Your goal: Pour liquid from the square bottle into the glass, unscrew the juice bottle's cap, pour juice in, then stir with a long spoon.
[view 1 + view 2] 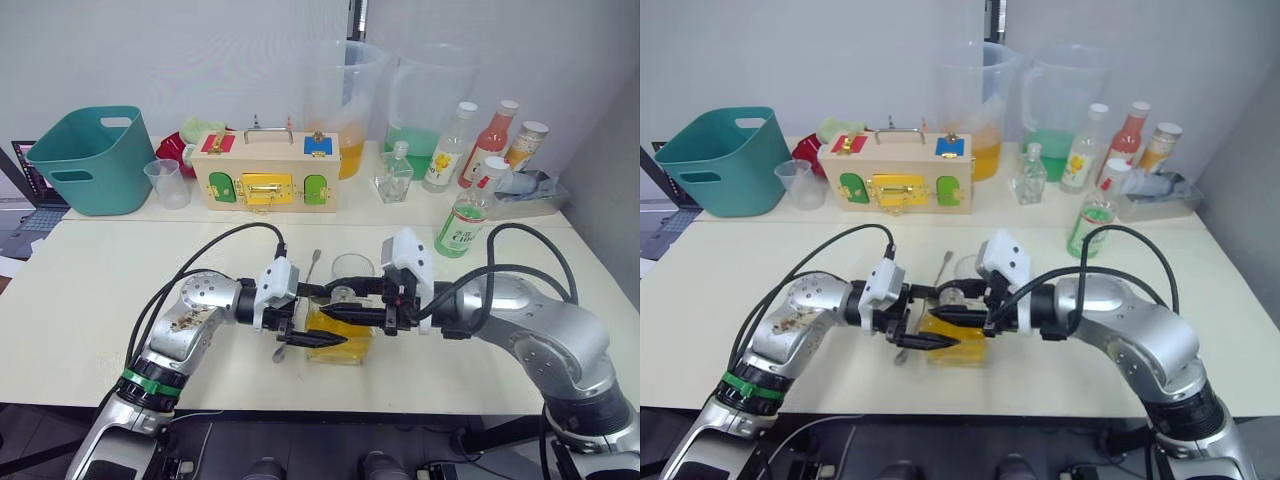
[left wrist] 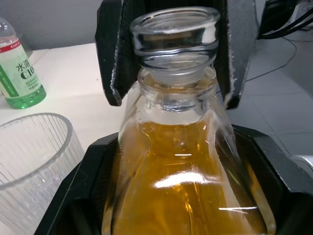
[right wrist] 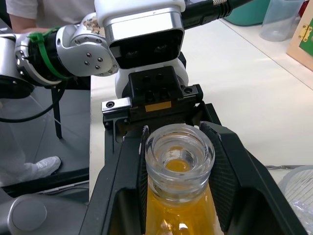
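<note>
The right pincer (image 3: pixel 178 196) flanks the square bottle (image 3: pixel 180 196), facing the left pincer (image 3: pixel 151 98).

Head stereo overhead; wrist cameras close.

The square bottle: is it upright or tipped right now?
Upright. The square bottle stands on the table between both grippers, neck up in the wrist views, liquid level below the neck.

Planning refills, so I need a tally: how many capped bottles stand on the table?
4. The juice bottle stands nearest the right arm. Behind it, along the back right, stand a yellow-fruit-label bottle, a red bottle and an orange bottle. Others may be hidden behind the pitchers.
</note>
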You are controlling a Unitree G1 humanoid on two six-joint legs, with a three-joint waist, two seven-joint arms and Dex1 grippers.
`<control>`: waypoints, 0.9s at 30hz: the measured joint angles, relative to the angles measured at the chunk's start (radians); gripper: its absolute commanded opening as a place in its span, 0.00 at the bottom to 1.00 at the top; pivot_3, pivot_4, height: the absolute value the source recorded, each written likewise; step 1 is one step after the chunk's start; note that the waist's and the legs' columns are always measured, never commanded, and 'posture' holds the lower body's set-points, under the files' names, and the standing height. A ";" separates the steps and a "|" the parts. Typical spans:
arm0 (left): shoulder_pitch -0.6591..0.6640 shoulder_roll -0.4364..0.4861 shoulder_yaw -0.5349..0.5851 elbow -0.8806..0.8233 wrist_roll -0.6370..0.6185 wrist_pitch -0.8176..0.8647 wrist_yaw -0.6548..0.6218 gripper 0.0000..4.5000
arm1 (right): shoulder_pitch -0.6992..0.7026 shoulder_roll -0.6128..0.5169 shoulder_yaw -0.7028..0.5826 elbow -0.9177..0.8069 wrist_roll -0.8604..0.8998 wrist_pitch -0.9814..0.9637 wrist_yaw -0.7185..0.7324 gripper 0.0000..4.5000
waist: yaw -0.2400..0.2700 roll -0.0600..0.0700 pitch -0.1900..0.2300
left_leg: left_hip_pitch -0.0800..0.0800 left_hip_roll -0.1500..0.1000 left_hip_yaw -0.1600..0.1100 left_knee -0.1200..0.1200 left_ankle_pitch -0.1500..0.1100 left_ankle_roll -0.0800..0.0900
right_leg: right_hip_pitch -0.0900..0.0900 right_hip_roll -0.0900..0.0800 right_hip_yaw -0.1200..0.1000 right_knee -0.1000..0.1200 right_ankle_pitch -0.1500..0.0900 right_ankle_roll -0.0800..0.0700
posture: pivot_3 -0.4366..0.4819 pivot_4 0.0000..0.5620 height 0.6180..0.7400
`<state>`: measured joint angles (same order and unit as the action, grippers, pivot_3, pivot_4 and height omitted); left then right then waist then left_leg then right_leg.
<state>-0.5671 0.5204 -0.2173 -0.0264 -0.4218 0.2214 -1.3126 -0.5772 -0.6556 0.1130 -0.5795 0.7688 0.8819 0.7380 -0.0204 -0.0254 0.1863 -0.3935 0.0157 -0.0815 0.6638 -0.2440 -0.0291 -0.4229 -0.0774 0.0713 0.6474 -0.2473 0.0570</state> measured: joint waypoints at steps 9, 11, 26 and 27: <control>-0.004 -0.002 -0.002 0.000 -0.001 0.004 0.001 0.62 | 0.000 -0.009 0.002 0.000 -0.028 -0.025 0.033 0.25 | -0.001 0.000 0.000 | 0.000 0.000 0.000 0.000 0.000 0.000 | 0.000 0.000 0.000 0.000 0.000 0.000 | 0.48 0.27 1.00; -0.005 -0.003 -0.011 0.000 0.001 0.005 0.001 0.62 | 0.000 -0.027 0.014 -0.001 -0.050 -0.045 0.059 0.25 | -0.001 0.000 0.000 | 0.000 0.000 0.000 0.000 0.000 0.000 | 0.000 0.000 0.000 0.000 0.000 0.000 | 0.48 0.27 1.00; -0.003 0.014 -0.037 0.000 0.010 0.017 -0.001 0.62 | 0.025 -0.035 0.047 0.001 -0.138 -0.135 0.128 0.25 | -0.001 0.000 0.000 | 0.001 0.000 0.000 0.000 0.000 0.000 | 0.001 0.000 0.000 0.000 0.000 0.000 | 0.48 0.27 1.00; -0.003 0.015 -0.038 0.000 0.010 0.017 -0.002 0.62 | 0.025 -0.032 0.047 0.003 -0.139 -0.135 0.128 0.25 | -0.002 0.000 0.000 | 0.001 0.000 0.000 0.000 0.000 0.000 | 0.001 0.000 0.000 0.000 0.000 0.000 | 0.48 0.27 1.00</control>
<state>-0.5699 0.5357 -0.2553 -0.0269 -0.4119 0.2385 -1.3142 -0.5521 -0.6873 0.1597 -0.5764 0.6301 0.7470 0.8661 -0.0219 -0.0254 0.1863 -0.3921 0.0157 -0.0817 0.6638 -0.2441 -0.0289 -0.4217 -0.0772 0.0711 0.6473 -0.2473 0.0570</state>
